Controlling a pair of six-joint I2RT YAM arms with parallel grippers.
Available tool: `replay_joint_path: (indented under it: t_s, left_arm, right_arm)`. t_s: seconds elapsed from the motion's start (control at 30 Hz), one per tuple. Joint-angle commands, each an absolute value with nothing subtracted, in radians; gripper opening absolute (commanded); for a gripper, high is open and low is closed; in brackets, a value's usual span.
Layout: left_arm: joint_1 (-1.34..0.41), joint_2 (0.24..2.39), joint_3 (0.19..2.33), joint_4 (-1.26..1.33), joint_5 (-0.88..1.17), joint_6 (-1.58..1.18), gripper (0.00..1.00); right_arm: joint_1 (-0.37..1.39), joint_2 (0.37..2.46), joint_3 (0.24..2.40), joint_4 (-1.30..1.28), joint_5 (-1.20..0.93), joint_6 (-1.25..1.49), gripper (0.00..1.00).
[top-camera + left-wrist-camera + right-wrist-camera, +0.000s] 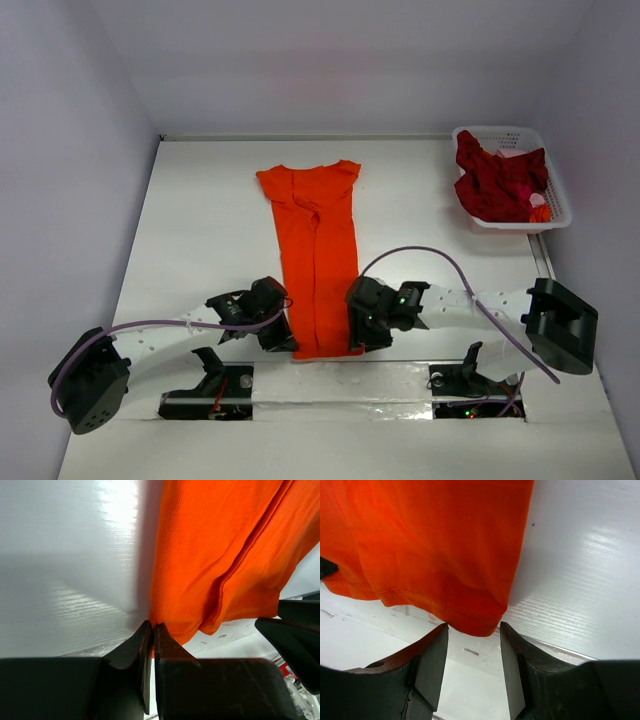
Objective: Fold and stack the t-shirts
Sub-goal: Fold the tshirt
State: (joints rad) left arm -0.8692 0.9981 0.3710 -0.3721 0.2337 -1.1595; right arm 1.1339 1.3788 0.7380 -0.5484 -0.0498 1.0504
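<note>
The orange t-shirt (315,255) lies on the white table, folded lengthwise into a long strip, collar end far, hem near the arms. My left gripper (281,340) is shut on the hem's near-left corner (165,625); the cloth (220,550) rises from the closed jaws. My right gripper (356,341) is open at the hem's near-right corner; the hem corner (480,622) hangs at the mouth of the open jaws, and my right gripper (474,630) is not closed on it. The dark red t-shirts (495,183) lie bunched in the basket at the far right.
The white lattice basket (557,200) stands at the table's far right corner. The table's near edge (340,365) with the arm bases runs just in front of the hem. White walls enclose the left, back and right sides.
</note>
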Motion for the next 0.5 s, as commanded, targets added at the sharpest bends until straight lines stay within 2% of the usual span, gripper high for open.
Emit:
replay_joint_path:
  t_s: [0.0, 0.47]
  left_arm:
    - [-0.873, 0.992, 0.414, -0.408, 0.221, -1.149, 0.00]
    - [-0.873, 0.980, 0.411, -0.413, 0.222, -1.152, 0.00]
  right_arm:
    - [1.143, 1.404, 0.742, -0.503, -0.075, 1.031, 0.51]
    - [1.143, 1.442, 0.735, -0.491, -0.048, 1.058, 0.50]
